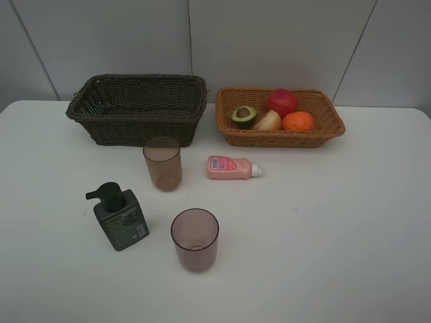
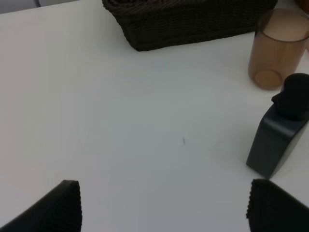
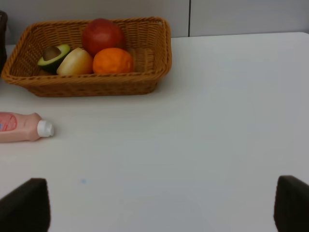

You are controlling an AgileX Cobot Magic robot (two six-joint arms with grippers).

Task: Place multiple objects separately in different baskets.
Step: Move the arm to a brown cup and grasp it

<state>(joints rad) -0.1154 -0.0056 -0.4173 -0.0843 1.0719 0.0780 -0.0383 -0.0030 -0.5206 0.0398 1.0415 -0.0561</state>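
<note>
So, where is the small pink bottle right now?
In the exterior high view the small pink bottle lies on its side near the centre, in front of the tan basket and right of the farther brownish cup.

Left gripper point(image 2: 164, 198): only the two fingertips point(image 2: 58, 208) show, the rest is cut by the frame edge. Dark brown basket point(image 2: 193, 24) far ahead of it, near wall only, inside hidden. Cup point(image 2: 277, 50) ahead of its right finger, clipped at one side. Pump bottle point(image 2: 275, 140) just ahead of that finger, clipped too, label side hidden. Right gripper point(image 3: 161, 198): fingertips point(image 3: 26, 205) only. Pink bottle point(image 3: 24, 126) ahead and to its left, cut, cap end only. In the tan basket point(image 3: 145, 58) ahead, the apple point(image 3: 101, 31) is half hidden behind the peach fruit point(image 3: 75, 62) and tangerine point(image 3: 112, 60). Bottle label print is too small to read.
</note>
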